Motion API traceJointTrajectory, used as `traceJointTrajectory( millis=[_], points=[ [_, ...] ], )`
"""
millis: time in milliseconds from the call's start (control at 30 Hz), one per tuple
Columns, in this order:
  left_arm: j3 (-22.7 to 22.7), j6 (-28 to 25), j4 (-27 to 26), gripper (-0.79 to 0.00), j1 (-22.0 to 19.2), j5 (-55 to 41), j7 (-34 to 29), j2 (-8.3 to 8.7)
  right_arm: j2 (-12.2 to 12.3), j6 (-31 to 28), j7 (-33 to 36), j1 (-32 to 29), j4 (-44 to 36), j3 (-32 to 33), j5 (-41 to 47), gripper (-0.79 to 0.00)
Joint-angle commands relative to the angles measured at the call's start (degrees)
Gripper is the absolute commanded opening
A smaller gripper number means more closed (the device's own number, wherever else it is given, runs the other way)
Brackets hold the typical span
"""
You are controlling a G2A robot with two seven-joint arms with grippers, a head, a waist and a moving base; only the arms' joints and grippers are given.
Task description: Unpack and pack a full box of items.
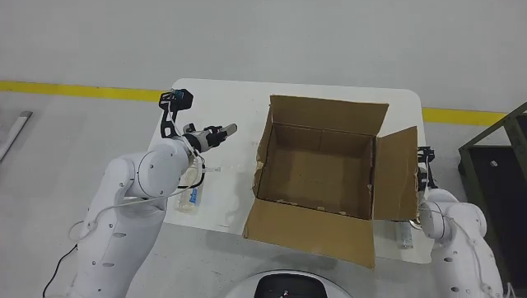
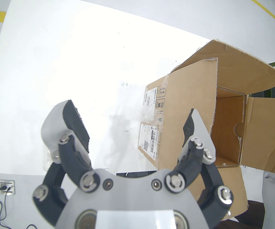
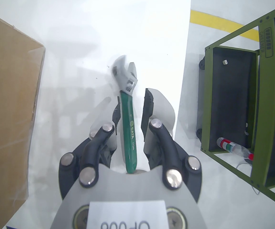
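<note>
Half-closed right gripper (image 3: 133,100) straddles wrench (image 3: 127,122) (left gripper (image 2: 130,108) gapes wide).

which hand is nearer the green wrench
Right. The right hand is open over the wrench, its handle between the jaws; the left hand hangs open on the cardboard box's far side.

The top view looks steeply down from above the arms onto the white table (image 1: 222,109), with the open box (image 1: 321,174) near the middle. The left wrist view sits just behind the left gripper (image 2: 130,107), raised over the table, facing the box's labelled side from fairly near. The right wrist view sits behind the right gripper (image 3: 132,98), close to the tabletop on the box's opposite side, facing a green rack (image 3: 235,96). All three share box and tabletop
</note>
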Motion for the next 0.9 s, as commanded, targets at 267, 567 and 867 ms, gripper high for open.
traceJointTrajectory(
  millis=[267,567,867],
  points=[
    [0.0,0.0,0.0,0.0,0.0,0.0,0.0,0.0,-0.1,2.3,-5.6,-0.7,-8.6,4.8,11.7,-0.785],
    [0.0,0.0,0.0,0.0,0.0,0.0,0.0,0.0,-0.1,-1.9,-18.6,-3.7,-12.8,6.2,15.7,-0.785],
    [0.0,0.0,0.0,0.0,0.0,0.0,0.0,0.0,0.0,-2.5,-19.8,-3.7,-13.5,6.0,14.6,-0.785]
  ],
)
